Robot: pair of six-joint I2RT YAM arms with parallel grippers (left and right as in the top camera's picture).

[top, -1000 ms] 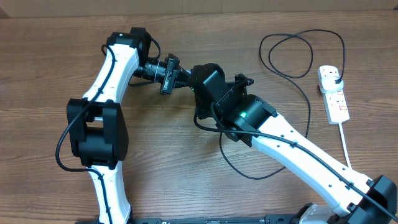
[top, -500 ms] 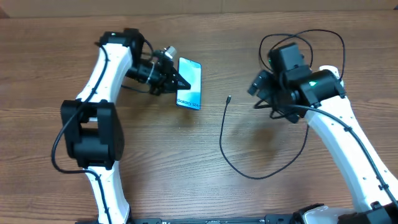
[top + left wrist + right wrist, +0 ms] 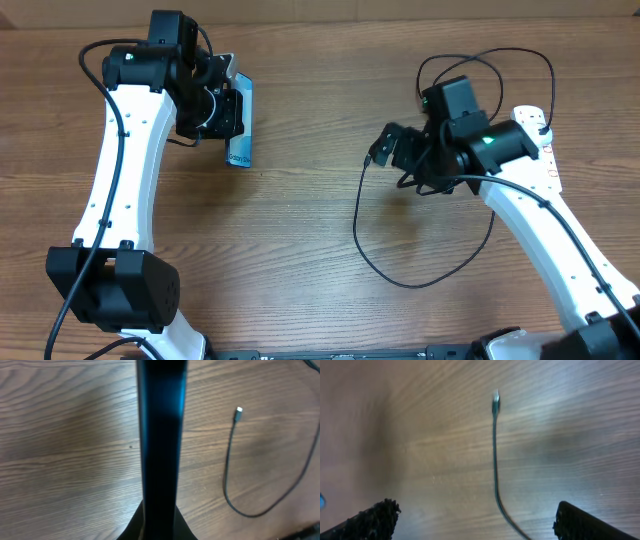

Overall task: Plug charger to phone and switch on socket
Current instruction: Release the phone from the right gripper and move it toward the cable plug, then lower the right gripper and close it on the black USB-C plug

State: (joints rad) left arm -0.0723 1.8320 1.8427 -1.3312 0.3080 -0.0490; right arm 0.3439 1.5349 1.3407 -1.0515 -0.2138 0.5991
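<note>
My left gripper is shut on the phone and holds it on edge above the table at the upper left. In the left wrist view the phone is a dark vertical bar seen edge-on between the jaws. The charger cable loops across the table; its small plug tip lies free, and it also shows in the left wrist view and the right wrist view. My right gripper is open and empty, hovering over the tip. The socket lies at the far right.
The socket's thick white cord runs down the right side under my right arm. The charger cable coils in a loop at the back right, beside the socket.
My left gripper has lifted the phone, turned it on edge and carried it left and back. My right gripper has swung left to hover over the cable tip.
</note>
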